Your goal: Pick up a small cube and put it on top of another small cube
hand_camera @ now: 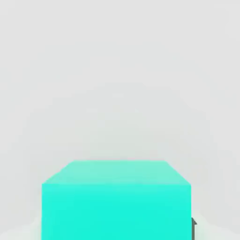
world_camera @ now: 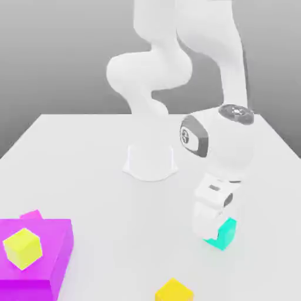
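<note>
Exterior view, near to far: orange-yellow cube (world_camera: 174, 290) on surface (world_camera: 117, 235); yellow cube (world_camera: 23, 248) atop big magenta block (world_camera: 52, 253), exterior view's left; teal cube (world_camera: 224, 234) at right, held between jaws of gripper (world_camera: 215, 233); arm base (world_camera: 150, 162) beyond.

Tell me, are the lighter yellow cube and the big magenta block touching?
Touching: in the exterior view, the yellow cube sits on top of the magenta block.
</note>
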Tool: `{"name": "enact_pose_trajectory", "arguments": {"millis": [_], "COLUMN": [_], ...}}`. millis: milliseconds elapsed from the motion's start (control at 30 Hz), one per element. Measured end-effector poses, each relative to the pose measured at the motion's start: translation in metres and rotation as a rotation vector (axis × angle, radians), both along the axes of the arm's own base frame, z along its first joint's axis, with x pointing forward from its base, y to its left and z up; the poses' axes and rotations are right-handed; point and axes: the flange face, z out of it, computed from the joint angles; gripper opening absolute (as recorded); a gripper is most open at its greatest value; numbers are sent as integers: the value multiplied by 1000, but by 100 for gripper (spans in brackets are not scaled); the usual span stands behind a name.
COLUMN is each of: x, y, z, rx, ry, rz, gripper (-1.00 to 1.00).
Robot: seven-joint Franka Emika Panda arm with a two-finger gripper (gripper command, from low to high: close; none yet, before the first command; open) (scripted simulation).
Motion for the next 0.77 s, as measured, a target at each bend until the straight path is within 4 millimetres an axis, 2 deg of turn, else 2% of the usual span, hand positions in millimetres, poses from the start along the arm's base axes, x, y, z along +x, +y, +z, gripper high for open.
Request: {"name": "enact_pose_trajectory", "arguments": {"millis": [67, 100, 333, 500, 567, 633, 667, 767], "x": [4, 13, 101, 160, 171, 174, 174, 174], "y": [-3, -8, -53, -104, -116, -119, -120, -120], "z": [17, 22, 48, 69, 58, 33, 19, 19], "rx": [0, -1, -2, 1, 2, 2, 2, 2], "ry": [0, 0, -1, 0, 0, 0, 0, 0], "rz": [-21, -68, -479, -786, -850, -866, -868, -868], "gripper": [-100, -100, -100, -100, -100, -100, 100, 100]}}
